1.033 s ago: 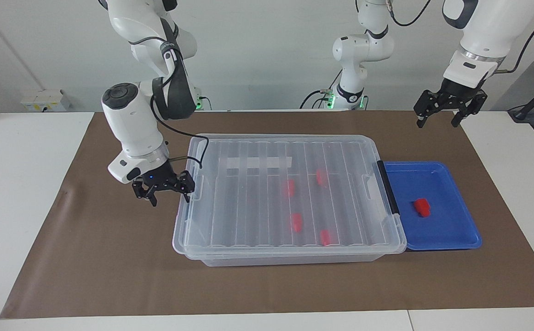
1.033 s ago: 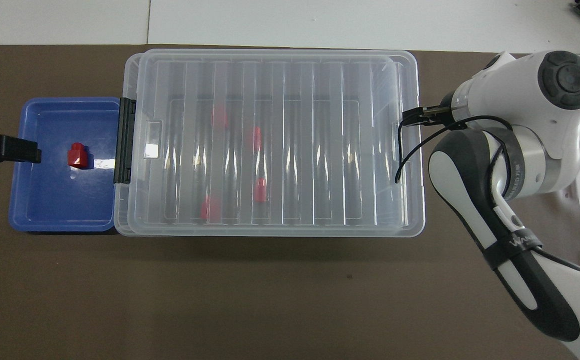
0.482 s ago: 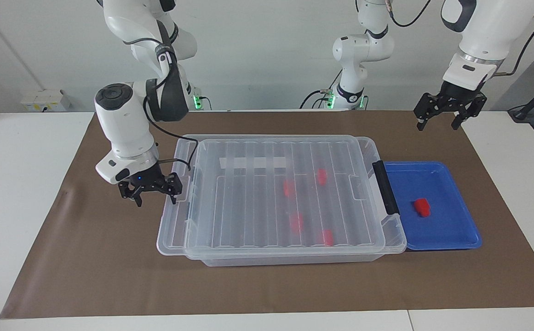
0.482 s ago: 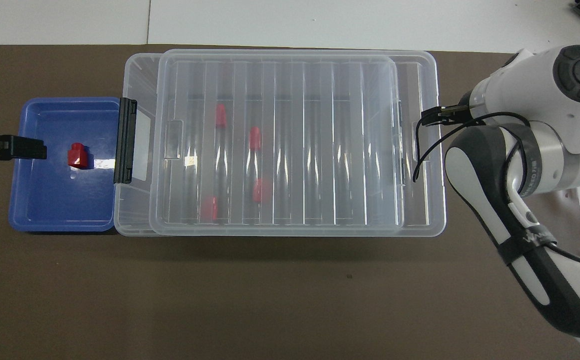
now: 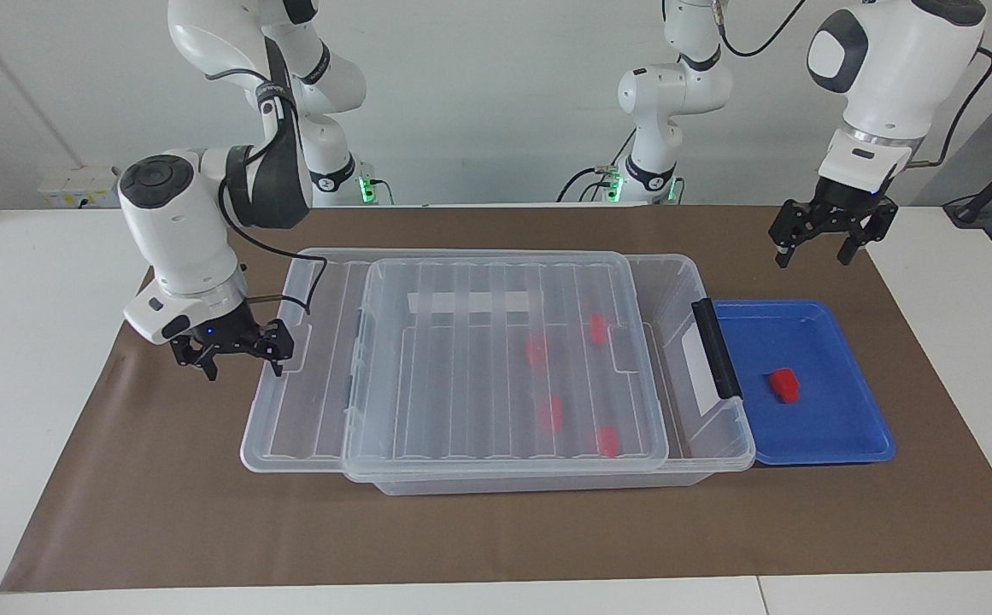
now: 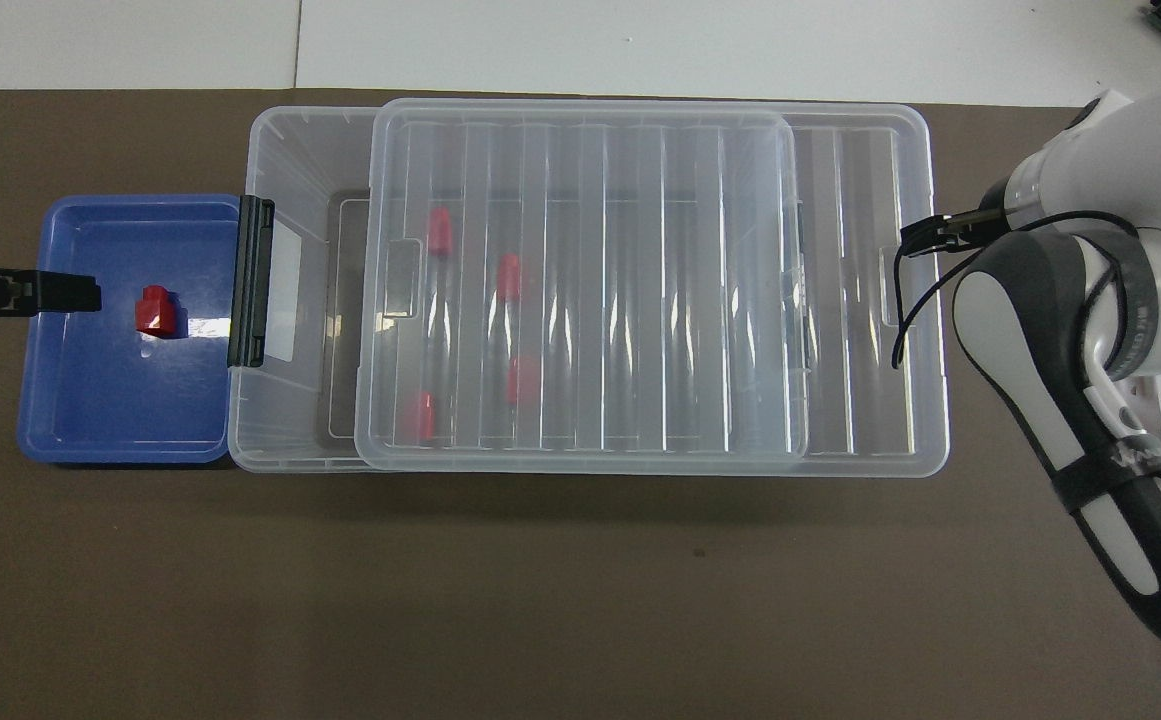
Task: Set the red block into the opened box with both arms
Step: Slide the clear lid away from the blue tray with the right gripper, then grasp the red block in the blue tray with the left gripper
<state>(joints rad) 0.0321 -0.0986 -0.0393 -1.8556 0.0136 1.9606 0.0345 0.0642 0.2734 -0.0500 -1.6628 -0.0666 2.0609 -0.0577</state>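
A: Where is the red block point(image 5: 784, 384)?
B: It lies alone in the blue tray point(image 5: 854, 427), which sits on the brown mat point(image 5: 205, 512) at the left arm's end of the surface, touching the end of the box point(image 5: 701, 401) that carries the black handle point(image 5: 715, 348).

A: And the box itself?
B: It sits mid-surface. Its ribbed clear lid point(image 5: 308, 410) is slid toward the right arm's end, so it overhangs the box there and leaves a strip of the box uncovered next to the handle. 4 more red blocks point(image 5: 552, 412) lie inside, seen through the lid.

A: What about the right gripper point(image 5: 232, 352)?
B: It is at the overhanging end of the lid, near the middle of that end. Its fingers stand wide. One fingertip looks right at the lid's rim, but I cannot tell whether it touches. In the overhead view, the right arm's wrist leaves the gripper in sight.

A: And the left gripper point(image 5: 830, 235)?
B: It hangs in the air with fingers spread wide and nothing between them. In the overhead view, its tip point(image 6: 35, 297) lies over the tray's outer edge, apart from the red block.
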